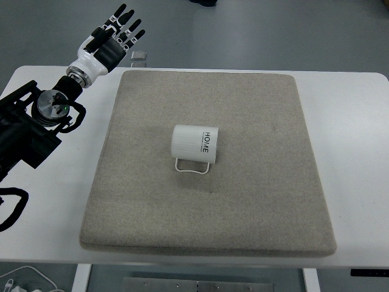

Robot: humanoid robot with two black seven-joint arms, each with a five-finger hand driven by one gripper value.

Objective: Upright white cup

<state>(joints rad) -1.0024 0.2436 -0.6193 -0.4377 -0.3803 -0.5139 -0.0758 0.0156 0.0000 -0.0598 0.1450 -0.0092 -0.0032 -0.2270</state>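
Note:
A white cup (194,145) with black "HOME" lettering lies on its side near the middle of a beige felt mat (255,201). Its thin wire handle (192,167) rests flat on the mat toward the near edge. My left hand (112,35) hovers over the table's far left corner, well away from the cup, fingers spread and holding nothing. Its black arm (36,121) comes in from the left edge. My right arm does not show.
The mat covers most of the white table (355,152). A small clear object (139,56) lies at the table's far edge, just right of my left hand. Cables (24,277) hang below the near left corner.

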